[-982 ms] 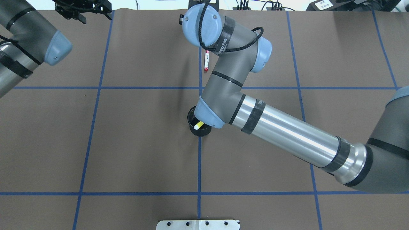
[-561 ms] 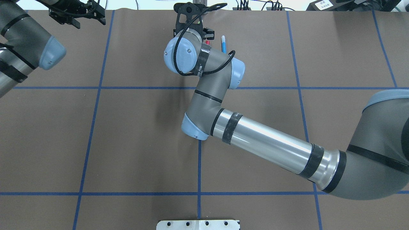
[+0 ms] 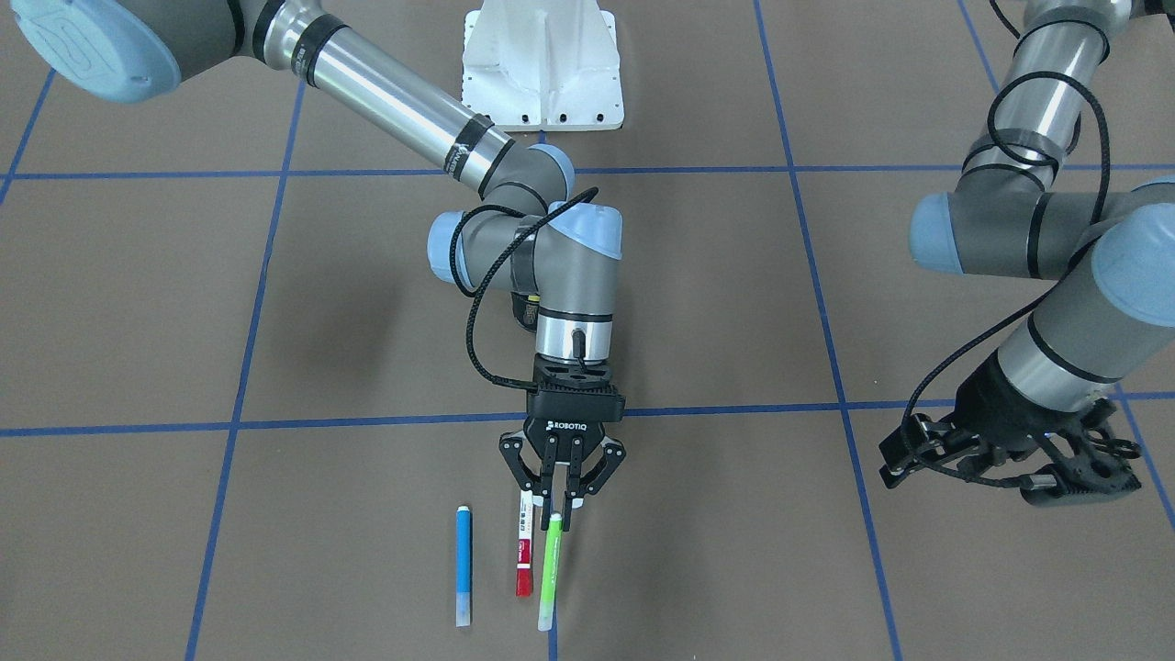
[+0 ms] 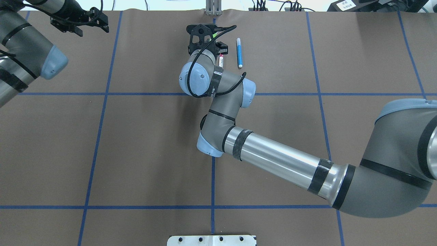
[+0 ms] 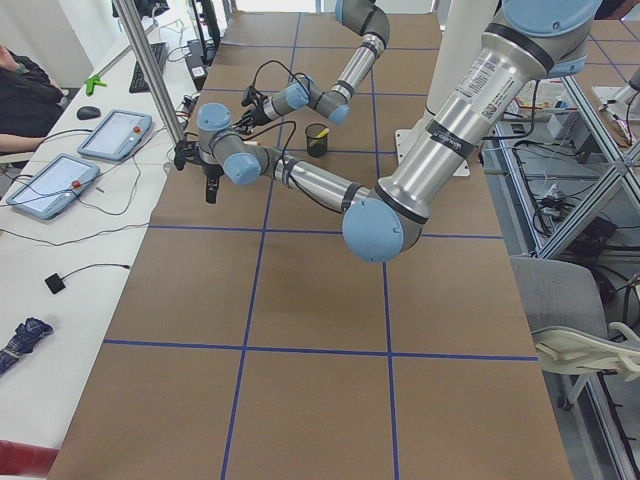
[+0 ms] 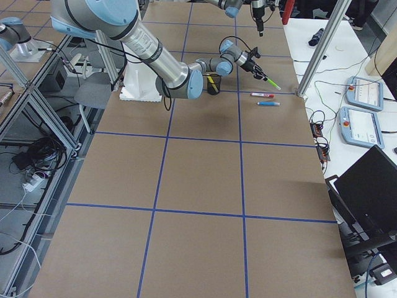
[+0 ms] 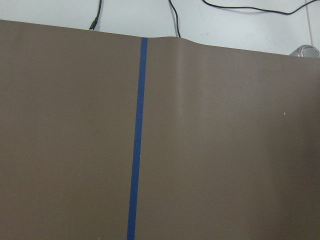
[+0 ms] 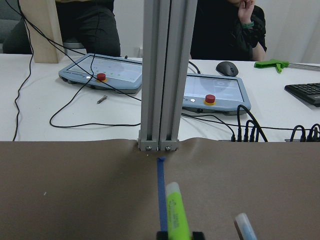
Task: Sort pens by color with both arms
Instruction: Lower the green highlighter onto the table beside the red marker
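Evidently the green pen (image 3: 550, 574) sits pinched between right fingers (image 3: 546, 491) — tilted.

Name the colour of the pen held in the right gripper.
Green pen, pale-tipped, in the right gripper; the front-facing view shows it best.

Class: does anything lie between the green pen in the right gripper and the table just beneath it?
Nothing visible does. The right gripper holds the green pen tilted above the table. The red pen lies close beside it, seemingly not under it, with the blue pen beyond.
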Robot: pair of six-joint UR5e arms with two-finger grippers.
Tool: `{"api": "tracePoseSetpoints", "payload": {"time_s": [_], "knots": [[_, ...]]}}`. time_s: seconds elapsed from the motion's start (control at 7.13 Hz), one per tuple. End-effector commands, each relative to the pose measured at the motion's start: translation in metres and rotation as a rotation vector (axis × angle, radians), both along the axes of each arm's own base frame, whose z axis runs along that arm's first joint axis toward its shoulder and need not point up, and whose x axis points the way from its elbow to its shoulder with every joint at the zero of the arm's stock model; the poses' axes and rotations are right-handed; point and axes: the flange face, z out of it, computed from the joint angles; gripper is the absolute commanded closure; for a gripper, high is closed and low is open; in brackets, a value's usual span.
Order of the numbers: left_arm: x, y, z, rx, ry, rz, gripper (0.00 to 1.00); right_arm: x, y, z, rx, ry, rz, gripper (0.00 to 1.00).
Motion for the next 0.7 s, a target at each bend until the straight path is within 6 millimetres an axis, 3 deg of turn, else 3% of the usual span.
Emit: {"api": "tracePoseSetpoints", "payload": {"time_s": [0.0, 0.14, 0.28, 0.42, 0.56], "knots": [[0.002, -0.004, 0.014, 0.002, 0.002, -0.001, 0.0, -0.012, 0.005, -0.002, 0.001, 0.008, -0.01, 1.0], [0.002, -0.004, 0.014, 0.002, 0.002, -0.001, 0.0, -0.016, 0.01, -0.007, 0.014, -0.017, -0.02, 1.0], [0.002, -0.004, 0.014, 0.002, 0.002, -0.001, 0.0, -0.02, 0.014, -0.006, 0.02, -0.031, -0.028, 0.85], [0.002, -0.004, 0.014, 0.002, 0.002, -0.001, 0.0, -0.02, 0.015, -0.007, 0.02, -0.035, -0.031, 0.01], [0.002, -0.004, 0.014, 0.002, 0.002, -0.001, 0.0, -0.02, 0.016, -0.012, 0.018, -0.036, -0.059, 0.0]]}}
